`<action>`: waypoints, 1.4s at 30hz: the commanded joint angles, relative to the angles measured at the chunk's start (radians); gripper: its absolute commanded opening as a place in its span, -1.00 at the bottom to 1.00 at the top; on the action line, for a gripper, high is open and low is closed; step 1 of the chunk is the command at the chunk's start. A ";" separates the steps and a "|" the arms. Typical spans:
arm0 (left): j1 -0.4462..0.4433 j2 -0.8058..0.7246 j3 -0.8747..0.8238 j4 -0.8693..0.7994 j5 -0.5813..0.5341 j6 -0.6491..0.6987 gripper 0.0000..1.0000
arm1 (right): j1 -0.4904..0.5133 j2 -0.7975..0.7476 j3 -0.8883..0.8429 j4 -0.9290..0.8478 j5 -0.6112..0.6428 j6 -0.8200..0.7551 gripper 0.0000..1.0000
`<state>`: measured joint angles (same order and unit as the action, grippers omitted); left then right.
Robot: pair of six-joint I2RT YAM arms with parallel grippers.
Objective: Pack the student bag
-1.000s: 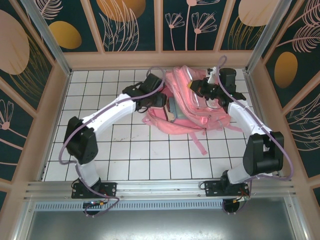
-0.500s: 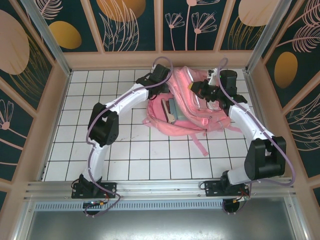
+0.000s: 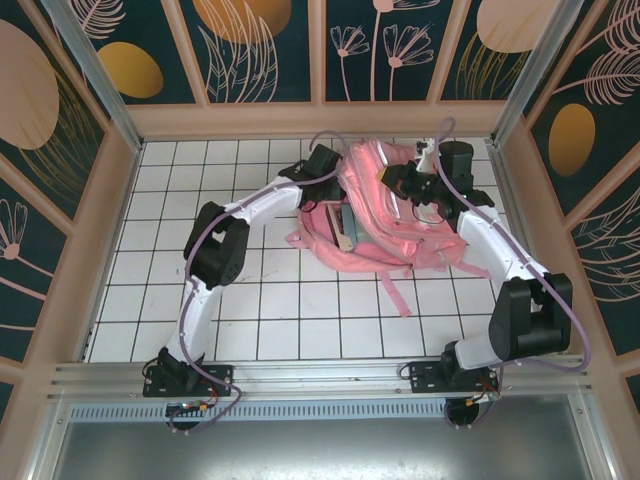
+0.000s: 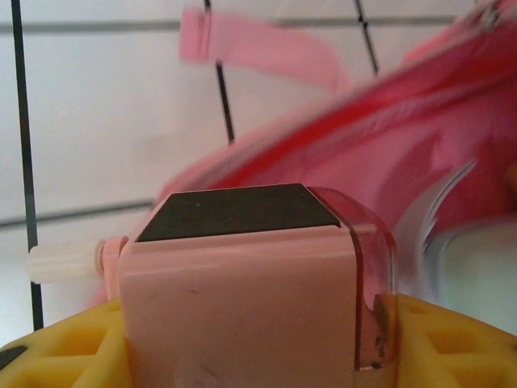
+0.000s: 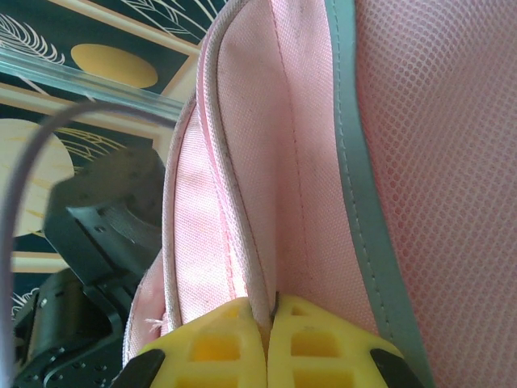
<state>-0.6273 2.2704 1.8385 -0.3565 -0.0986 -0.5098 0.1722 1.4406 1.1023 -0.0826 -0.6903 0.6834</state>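
I've got the bag [image 3: 385,225] lying at the far side of the counter [image 3: 250,300], a bit right of centre, with its mouth gaping toward my left arm. My left fingers [image 4: 56,347] are clamped on a pink box [image 4: 242,299], one yellow finger on each side and its dark top facing the wrist camera. The box hangs in the far-left end of the bag's open mouth, with pink fabric right behind it. My right fingers [image 5: 214,347] are pressed together, pinching a fold of the bag's rim. A loose strap [image 3: 395,290] trails toward me across the tiles. Something grey-green sits in the open mouth; I can't tell what.
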 commanded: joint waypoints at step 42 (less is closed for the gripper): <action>0.042 -0.221 -0.093 -0.126 -0.093 0.069 0.58 | 0.012 0.010 0.045 0.062 -0.059 -0.010 -1.00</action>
<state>-0.5930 2.0445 1.7958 -0.4793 -0.1574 -0.4732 0.1722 1.4715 1.1110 -0.0696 -0.7082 0.6830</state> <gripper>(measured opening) 0.803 0.069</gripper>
